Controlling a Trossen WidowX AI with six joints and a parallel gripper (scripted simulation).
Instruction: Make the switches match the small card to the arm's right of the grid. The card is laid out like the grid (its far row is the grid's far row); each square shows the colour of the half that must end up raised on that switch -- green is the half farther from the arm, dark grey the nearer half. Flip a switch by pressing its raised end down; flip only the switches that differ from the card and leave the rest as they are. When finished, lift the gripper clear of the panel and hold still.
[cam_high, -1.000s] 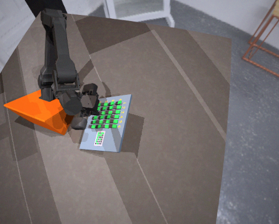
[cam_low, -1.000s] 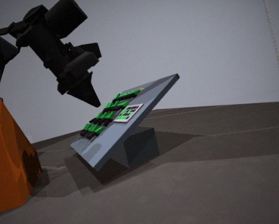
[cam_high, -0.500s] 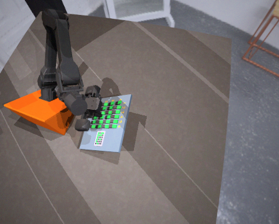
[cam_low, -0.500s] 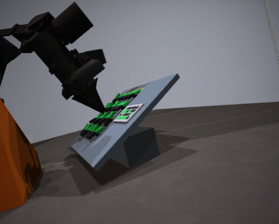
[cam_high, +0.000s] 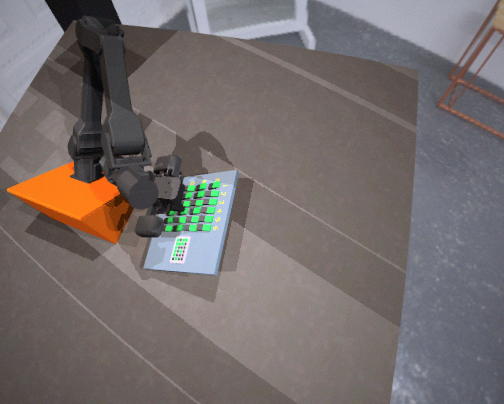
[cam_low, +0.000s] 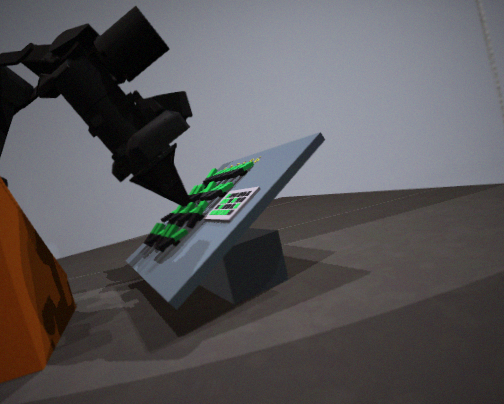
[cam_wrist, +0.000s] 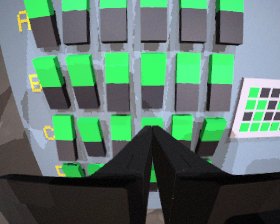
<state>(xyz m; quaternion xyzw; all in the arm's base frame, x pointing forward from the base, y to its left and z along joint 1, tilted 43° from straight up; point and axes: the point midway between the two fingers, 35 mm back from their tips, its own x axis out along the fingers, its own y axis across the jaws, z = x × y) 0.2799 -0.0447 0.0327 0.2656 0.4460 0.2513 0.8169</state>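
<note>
The blue-grey panel (cam_high: 200, 260) (cam_low: 285, 160) (cam_wrist: 260, 50) is tilted and carries rows A to D of green and dark grey switches. My gripper (cam_low: 188, 201) (cam_wrist: 151, 132) is shut and empty. Its tips are at or just above the fourth switch from the left in row C, over its green half in the wrist view. Contact is unclear. The fingers hide much of row D. In row B, the fourth switch (cam_wrist: 153, 70) shows a grey half about as long and as dark as the third switch's. The card (cam_high: 180, 250) (cam_low: 232, 204) (cam_wrist: 262, 110) is cut off at the wrist view's right edge.
An orange wedge-shaped block (cam_high: 65, 192) (cam_low: 25, 310) stands near the arm, on the near side of the panel. A dark support block (cam_low: 255, 265) is under the panel. The wrist view shows yellow row letters at the panel's left.
</note>
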